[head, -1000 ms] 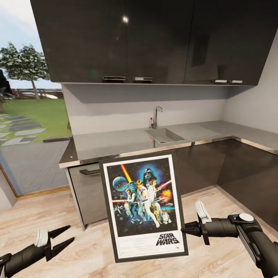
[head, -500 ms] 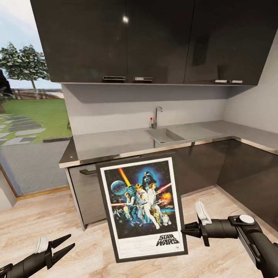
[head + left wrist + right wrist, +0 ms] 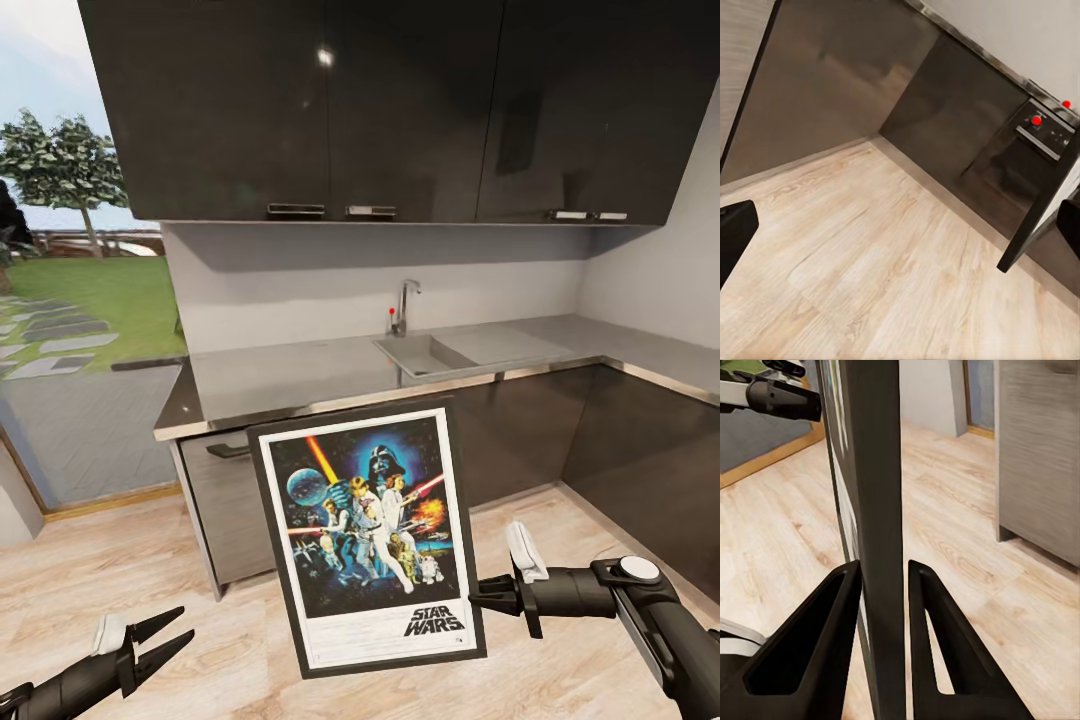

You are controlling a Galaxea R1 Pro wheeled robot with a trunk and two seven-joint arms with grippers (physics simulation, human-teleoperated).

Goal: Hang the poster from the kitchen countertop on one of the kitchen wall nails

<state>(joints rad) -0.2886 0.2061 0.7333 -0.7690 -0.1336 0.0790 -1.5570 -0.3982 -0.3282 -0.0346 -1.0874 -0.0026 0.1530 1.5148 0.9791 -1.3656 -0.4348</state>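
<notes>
Poster (image 3: 367, 540) hangs upright in mid-air in front of the kitchen tabletop (image 3: 300, 370), pinched by its right edge in the right claw (image 3: 482, 597), ready to carry to a wall nail. Left claw (image 3: 165, 633) waits wide and empty, low at the near left.

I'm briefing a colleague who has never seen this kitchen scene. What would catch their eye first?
The framed Star Wars poster dominates: held upright in mid-air in front of the dark lower cabinets, its right edge pinched by the right gripper. Behind it runs the light-grey kitchen countertop with a recessed sink and chrome tap, under glossy dark wall cabinets. The left gripper hangs open and empty, low at the left over the wooden floor.
</notes>
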